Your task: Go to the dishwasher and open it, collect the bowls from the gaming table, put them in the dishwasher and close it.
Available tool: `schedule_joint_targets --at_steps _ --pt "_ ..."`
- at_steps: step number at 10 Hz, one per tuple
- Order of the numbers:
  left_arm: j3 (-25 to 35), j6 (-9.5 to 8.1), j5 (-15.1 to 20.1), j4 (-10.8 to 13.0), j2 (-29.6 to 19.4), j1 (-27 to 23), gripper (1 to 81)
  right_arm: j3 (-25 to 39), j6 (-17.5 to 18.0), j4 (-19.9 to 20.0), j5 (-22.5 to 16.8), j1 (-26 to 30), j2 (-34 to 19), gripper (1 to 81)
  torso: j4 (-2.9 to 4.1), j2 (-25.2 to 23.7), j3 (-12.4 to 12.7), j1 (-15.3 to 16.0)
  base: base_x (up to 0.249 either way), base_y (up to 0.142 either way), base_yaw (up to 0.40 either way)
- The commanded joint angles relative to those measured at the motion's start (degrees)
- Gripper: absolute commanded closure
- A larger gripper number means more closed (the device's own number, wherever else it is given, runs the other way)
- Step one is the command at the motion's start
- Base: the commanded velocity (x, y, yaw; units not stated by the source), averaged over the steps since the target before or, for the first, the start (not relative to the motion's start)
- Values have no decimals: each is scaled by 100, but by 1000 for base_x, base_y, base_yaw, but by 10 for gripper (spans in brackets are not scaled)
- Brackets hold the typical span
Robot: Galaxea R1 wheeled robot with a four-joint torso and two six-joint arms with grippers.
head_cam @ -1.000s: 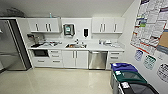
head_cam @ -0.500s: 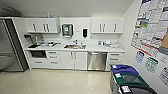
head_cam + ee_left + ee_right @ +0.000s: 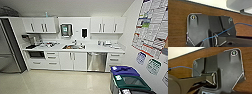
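The dishwasher (image 3: 97, 61) stands closed under the white counter (image 3: 100, 48), its steel front facing the room and a bar handle running across its top edge. It sits in the run of white lower cabinets: a pair of cabinet doors (image 3: 73, 61) is just beside it on the sink's side, and a stack of drawers (image 3: 114, 60) is just beside it toward the wall with the posters. The sink (image 3: 73, 46) is set into the counter above those cabinet doors, a little off from the dishwasher. Farther along the counter from the dishwasher, past the sink, lie some small items too blurred to name, and a dark microwave (image 3: 36, 54) is built in below the counter at that end. A tall steel fridge (image 3: 7, 50) stands beyond the microwave, well apart from the dishwasher. White wall cupboards (image 3: 40, 24) hang above the counter, with a paper-towel dispenser (image 3: 65, 30) and a small dark dispenser (image 3: 84, 32) on the wall between them, over the sink. Nearer the camera than the dishwasher, along the poster wall (image 3: 152, 30), stand recycling bins, one with a blue lid (image 3: 124, 71) and one with a green lid (image 3: 132, 82). The pale floor (image 3: 55, 82) stretches between the camera and the dishwasher.

In the wrist views each arm's dark plate hangs over a brown wood-grain surface (image 3: 176, 22); a thin blue cable (image 3: 238, 25) crosses it. I cannot tell how either gripper stands.
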Motion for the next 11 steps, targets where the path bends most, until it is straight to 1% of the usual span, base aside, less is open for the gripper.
schedule_joint_targets --at_steps 1,7,11 --pt "68 22 280 77 -124 -230 10 109 -21 6 -373 225 -140 10 0 0 0 0 96 0 0" --pt "68 22 271 86 -107 -222 10 109 -21 15 -373 233 -149 10 0 0 0 -2 92 0 0" --pt "68 22 271 95 -98 -222 10 83 -21 15 -373 241 -140 10 0 0 0 -2 130 0 0"
